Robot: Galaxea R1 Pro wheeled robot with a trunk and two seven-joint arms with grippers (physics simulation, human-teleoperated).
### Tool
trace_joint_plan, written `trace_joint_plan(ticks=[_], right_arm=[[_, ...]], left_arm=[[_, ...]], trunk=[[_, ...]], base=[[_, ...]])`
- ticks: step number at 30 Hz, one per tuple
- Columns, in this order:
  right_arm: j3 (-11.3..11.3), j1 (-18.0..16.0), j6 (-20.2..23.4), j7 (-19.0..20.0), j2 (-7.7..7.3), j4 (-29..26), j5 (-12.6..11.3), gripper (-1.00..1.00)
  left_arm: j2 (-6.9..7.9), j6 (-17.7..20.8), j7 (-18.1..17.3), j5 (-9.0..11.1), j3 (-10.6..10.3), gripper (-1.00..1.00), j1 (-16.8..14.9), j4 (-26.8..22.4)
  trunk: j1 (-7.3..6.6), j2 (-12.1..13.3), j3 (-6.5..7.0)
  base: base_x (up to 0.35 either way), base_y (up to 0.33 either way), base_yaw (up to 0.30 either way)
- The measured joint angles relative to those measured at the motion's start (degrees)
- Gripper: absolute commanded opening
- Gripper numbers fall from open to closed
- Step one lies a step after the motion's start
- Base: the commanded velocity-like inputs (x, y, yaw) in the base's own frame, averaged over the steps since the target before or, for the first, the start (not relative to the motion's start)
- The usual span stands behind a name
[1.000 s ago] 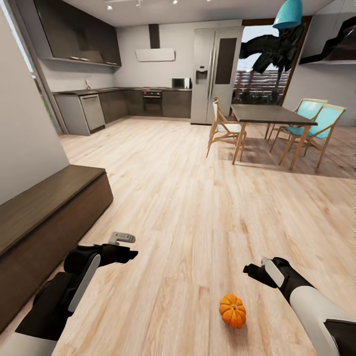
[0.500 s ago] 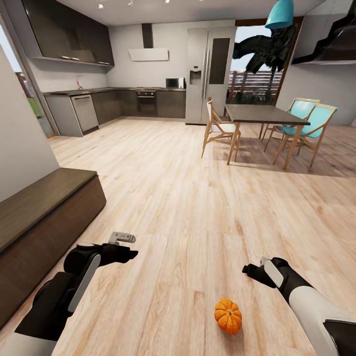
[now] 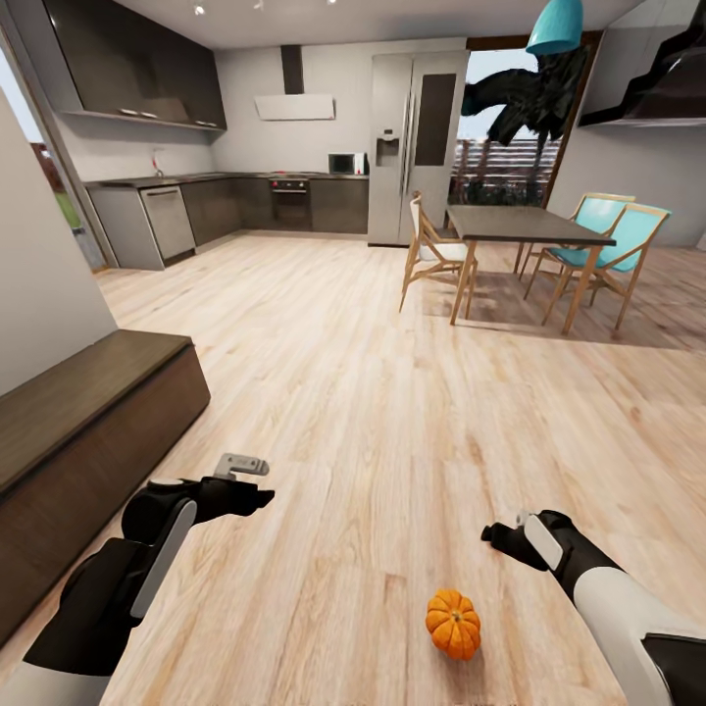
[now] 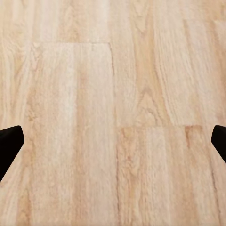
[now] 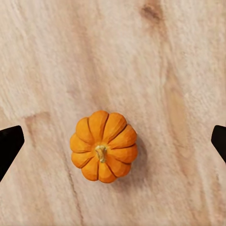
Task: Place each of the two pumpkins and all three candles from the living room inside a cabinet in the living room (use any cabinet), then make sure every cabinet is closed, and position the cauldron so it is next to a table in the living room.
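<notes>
One small ribbed orange pumpkin (image 3: 453, 624) lies on the wood floor close in front of me; in the right wrist view the pumpkin (image 5: 103, 147) shows from above, stem up. My right gripper (image 3: 500, 539) hovers above and slightly beyond it, open, with its dark fingertips (image 5: 9, 143) far apart on either side and not touching it. My left gripper (image 3: 253, 498) hangs open over bare floor, its fingertips (image 4: 9, 143) at the view's edges. The low dark-brown cabinet (image 3: 88, 431) runs along the left wall, its fronts shut. No candles are in view.
A dining table (image 3: 525, 226) with wooden and teal chairs (image 3: 628, 250) stands at the far right. Dark grey kitchen cupboards (image 3: 226, 206) and a steel fridge (image 3: 417, 147) line the back wall. Wide wood floor lies between.
The head view shifted a little a second ago, then held still. My left arm has edged slightly up and forward. The pumpkin and right arm have not moved.
</notes>
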Motion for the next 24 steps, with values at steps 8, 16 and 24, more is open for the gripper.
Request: trace_joint_plan(ticks=[8, 16, 24], right_arm=[[0.05, -0.01, -0.19, 0.94, 0.29, -0.09, -0.01, 1.0], [0.35, -0.01, -0.41, 2.58, 0.64, -0.19, 0.11, 1.0], [0.35, -0.01, -0.47, 2.59, 0.82, -0.27, 0.05, 1.0]], left_arm=[[0.0, 0.15, 0.02, 0.29, 0.19, 1.0, 0.0, -0.19], [0.08, 0.16, 0.02, 0.32, 0.28, 1.0, 0.0, -0.39], [0.09, 0.16, 0.02, 0.32, 0.24, 1.0, 0.0, -0.45]], trunk=[[1.76, -3.21, -1.44], [3.52, -6.42, -2.87], [4.71, -8.5, -4.43]], base=[[0.0, 0.0, 0.0], [0.0, 0.0, 0.0], [0.0, 0.0, 0.0]])
